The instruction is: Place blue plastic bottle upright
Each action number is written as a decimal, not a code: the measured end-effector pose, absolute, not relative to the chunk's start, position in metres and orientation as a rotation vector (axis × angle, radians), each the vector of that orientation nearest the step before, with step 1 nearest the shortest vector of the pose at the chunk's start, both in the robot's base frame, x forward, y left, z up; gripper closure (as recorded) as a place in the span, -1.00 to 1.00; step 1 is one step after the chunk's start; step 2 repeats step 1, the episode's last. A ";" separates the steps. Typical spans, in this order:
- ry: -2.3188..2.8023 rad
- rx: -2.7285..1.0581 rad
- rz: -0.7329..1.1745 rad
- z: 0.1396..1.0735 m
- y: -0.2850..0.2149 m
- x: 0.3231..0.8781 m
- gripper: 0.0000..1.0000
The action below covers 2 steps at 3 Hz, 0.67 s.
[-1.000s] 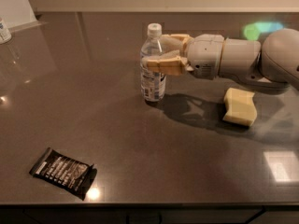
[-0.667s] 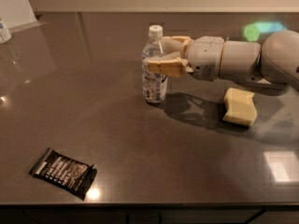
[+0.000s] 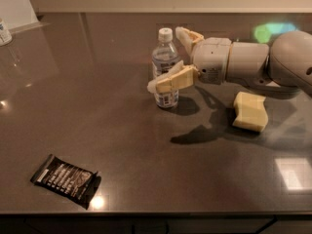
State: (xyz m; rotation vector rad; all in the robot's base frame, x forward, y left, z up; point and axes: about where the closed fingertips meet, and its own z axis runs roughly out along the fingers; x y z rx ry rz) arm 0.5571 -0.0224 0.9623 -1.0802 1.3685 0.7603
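Observation:
The blue plastic bottle (image 3: 163, 66) stands upright on the dark countertop (image 3: 97, 111), white cap on top, label low on its body. My gripper (image 3: 165, 59) reaches in from the right and is open around it. One finger (image 3: 187, 35) sits behind the bottle near the cap. The other finger (image 3: 170, 81) crosses in front of the bottle's lower half. Whether either finger still touches the bottle cannot be told.
A pale yellow sponge block (image 3: 250, 111) lies to the right, under my arm. A flat black snack wrapper (image 3: 64, 179) lies near the front left edge. A small white container (image 3: 4, 31) stands at the far left, by a white panel.
The fingers were closed on the bottle's upper body; now they are spread apart, one behind and one in front. The bottle stays upright in the same spot.

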 end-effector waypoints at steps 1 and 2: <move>1.368 -1.080 0.760 0.962 -0.022 0.557 -1.00; 1.368 -1.080 0.760 0.962 -0.022 0.557 -1.00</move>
